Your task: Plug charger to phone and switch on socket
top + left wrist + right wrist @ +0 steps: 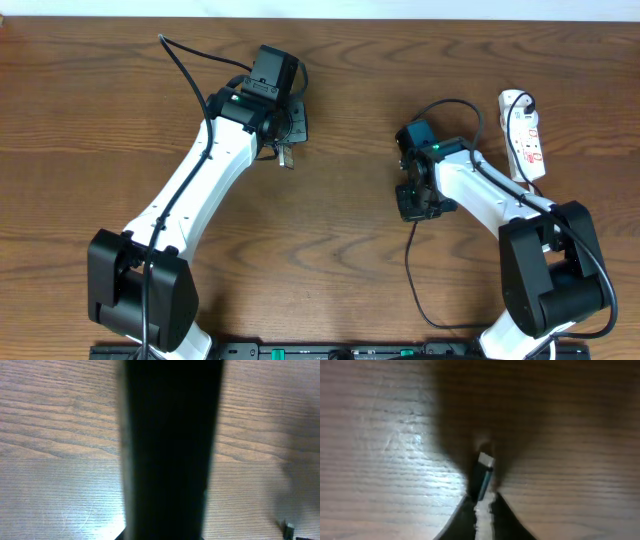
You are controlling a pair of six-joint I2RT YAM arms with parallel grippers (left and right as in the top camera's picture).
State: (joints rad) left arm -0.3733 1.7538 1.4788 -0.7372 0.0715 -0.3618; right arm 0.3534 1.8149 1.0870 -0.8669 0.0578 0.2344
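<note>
**Overhead.** Your left gripper (282, 132) is raised with the phone (297, 122), a dark slab that shows just past its fingers on the side toward your other arm. The wrist hides those fingers from above, but they are clamped, going by the left wrist view. My guess is that this arm is there to steady the phone for the plug-in.

Your right gripper (413, 200) is well apart from the phone, with bare table (350, 250) between them. From above, whatever it holds is hidden. The socket (525, 135) lies behind that gripper, beyond the forearm. A black plug (521, 100) sits in its far end and nothing is touching it. The switch is too small to read.

**Left wrist.** A broad, blurred black slab fills the middle, right where the fingers should close. It is probably the phone held close to the lens, but that is not certain. Only tiny dark bits of finger show at its bottom edges, one on each side, so the grip looks clamped on it.

**Right wrist.** The fingers (462, 520) are opening slightly around the charger (484, 477). They are behind its whole dark body, so the pale end pokes out past the fingertips, clear of the wood. Holding it that way leaves the tip free to enter a port.

**Judgement.** You are down at the table, loosening your hold on the charger to grip it anew. The tip has yet to reach the phone, and the socket switch comes after that. Line the tip up carefully, since its angle looks slightly off from the fingers' line.
</note>
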